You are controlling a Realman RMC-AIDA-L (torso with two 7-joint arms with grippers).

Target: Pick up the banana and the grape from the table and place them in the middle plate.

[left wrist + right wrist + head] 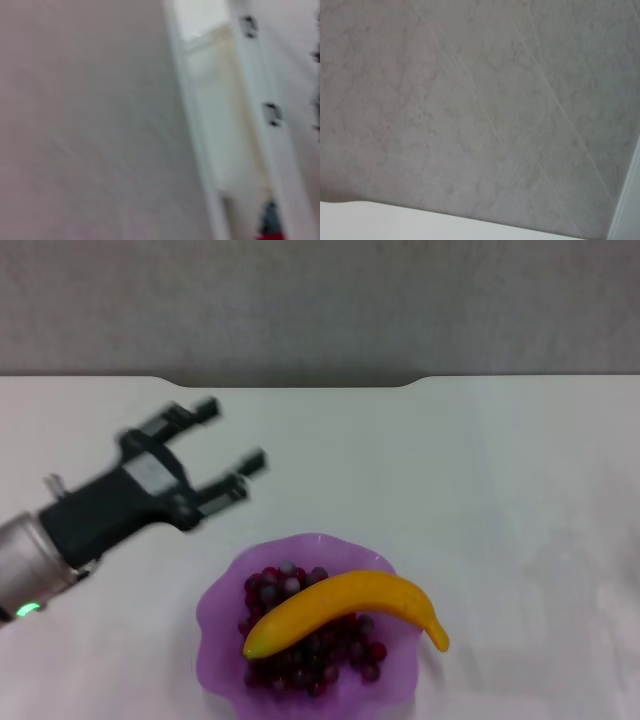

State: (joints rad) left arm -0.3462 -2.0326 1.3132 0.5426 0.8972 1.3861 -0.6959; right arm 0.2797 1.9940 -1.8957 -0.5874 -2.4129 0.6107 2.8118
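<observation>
In the head view the purple scalloped middle plate point(215, 625) sits near the front of the white table point(480, 490). The grape point(310, 652) bunch lies inside it, and the yellow banana point(345, 608) rests across the grapes, its dark tip over the plate's right rim. My left gripper point(232, 443) hovers up and to the left of the plate, open, with nothing between its fingers. The right gripper is out of view.
A shallow notch point(300, 382) cuts the table's far edge, with grey floor point(320, 300) beyond. The left wrist view shows grey floor and a white frame point(225, 125); the right wrist view shows grey floor point(480, 110) and a table edge.
</observation>
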